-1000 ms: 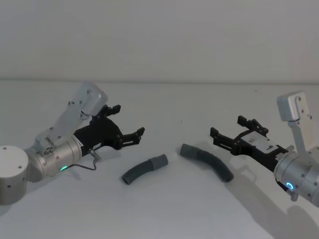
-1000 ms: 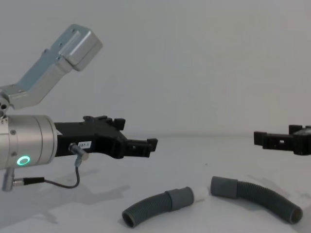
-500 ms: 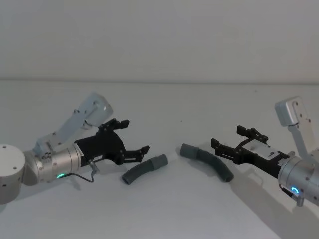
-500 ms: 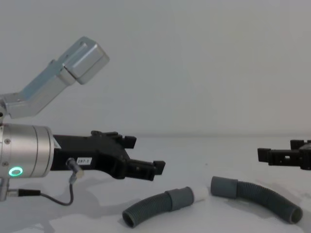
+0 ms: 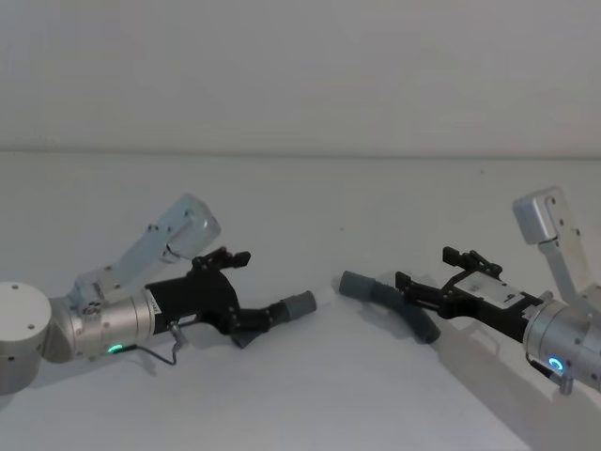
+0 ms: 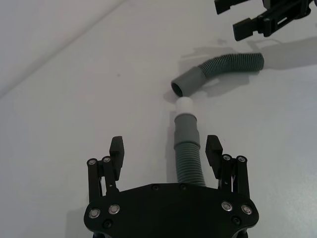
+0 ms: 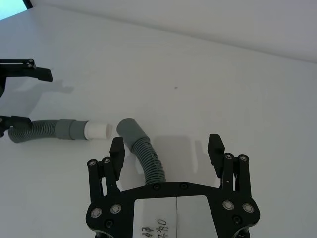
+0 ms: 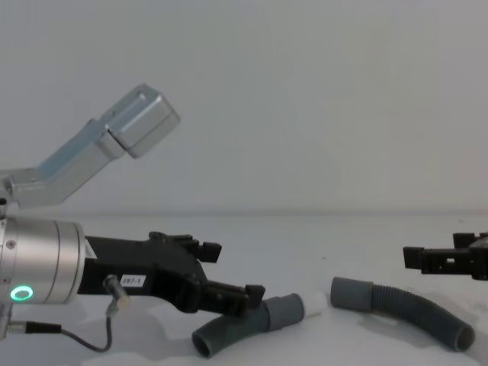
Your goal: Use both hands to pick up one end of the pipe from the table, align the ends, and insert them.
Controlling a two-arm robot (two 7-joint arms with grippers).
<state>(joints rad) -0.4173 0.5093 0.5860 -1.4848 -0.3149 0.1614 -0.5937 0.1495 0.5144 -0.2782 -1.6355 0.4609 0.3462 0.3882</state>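
Fingers [image 6: 117, 148] spread wide, my left gripper [image 6: 165, 148] straddles the spigot piece [image 6: 188, 163] on the table [image 5: 310, 404], right gripper [image 7: 166, 144] likewise over the socket piece [image 7: 148, 161]. I'd close just behind each cuff [image 6: 187, 126], squarely.

Robot test lab, plain white table [image 5: 310, 404], blank grey wall [image 5: 300, 75] behind

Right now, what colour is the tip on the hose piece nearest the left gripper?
White: the tip stands out against its grey cuff, clearest in the left wrist view.
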